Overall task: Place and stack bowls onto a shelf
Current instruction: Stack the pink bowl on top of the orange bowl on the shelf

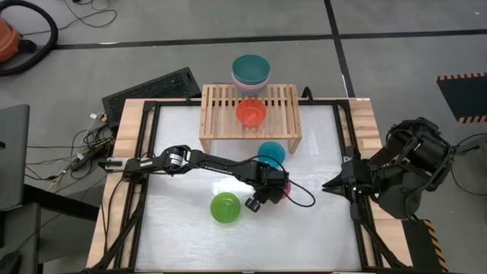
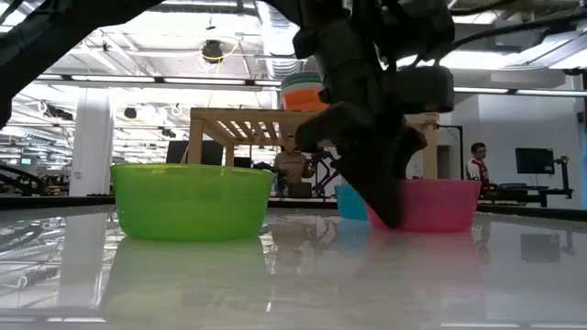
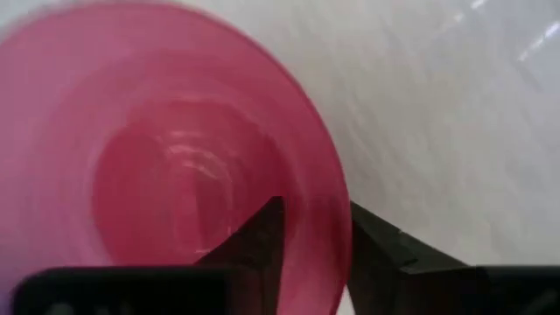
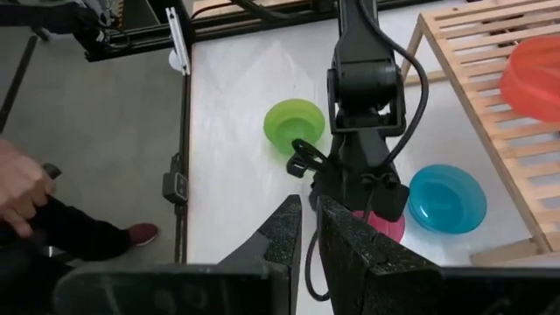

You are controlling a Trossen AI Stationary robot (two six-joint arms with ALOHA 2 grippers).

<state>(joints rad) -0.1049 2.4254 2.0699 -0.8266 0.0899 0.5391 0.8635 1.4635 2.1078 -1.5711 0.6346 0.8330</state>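
Note:
My left gripper (image 1: 272,190) (image 3: 317,214) is at the magenta bowl (image 1: 283,186) (image 2: 440,203), which stands on the table near its middle. The lime green bowl (image 1: 226,207) (image 2: 191,197) stands to its left and nearer. The cyan bowl (image 1: 270,154) (image 4: 446,198) stands in front of the shelf (image 1: 217,114). A red bowl (image 1: 250,113) sits on the shelf's slats. A stack of larger bowls (image 1: 251,70), dark teal on top, stands at the shelf's far edge. My right gripper (image 1: 329,185) (image 4: 310,210) waits, slightly open, at the table's right edge. My left gripper is closing on the magenta bowl's rim (image 3: 337,254), on the side toward the table's near-left. One finger (image 3: 254,245) is inside the bowl and the other (image 3: 385,254) is outside, with the wall between them. The fingers slant down from above and the left. The bowl stands upright on the table.
The black table frame (image 1: 148,152) runs along the edges. A keyboard (image 1: 152,90) lies past the far-left corner. A person's hand (image 4: 17,188) and shoe (image 4: 131,234) show beside the table in the right wrist view. White tabletop (image 1: 304,236) lies bare toward the near edge.

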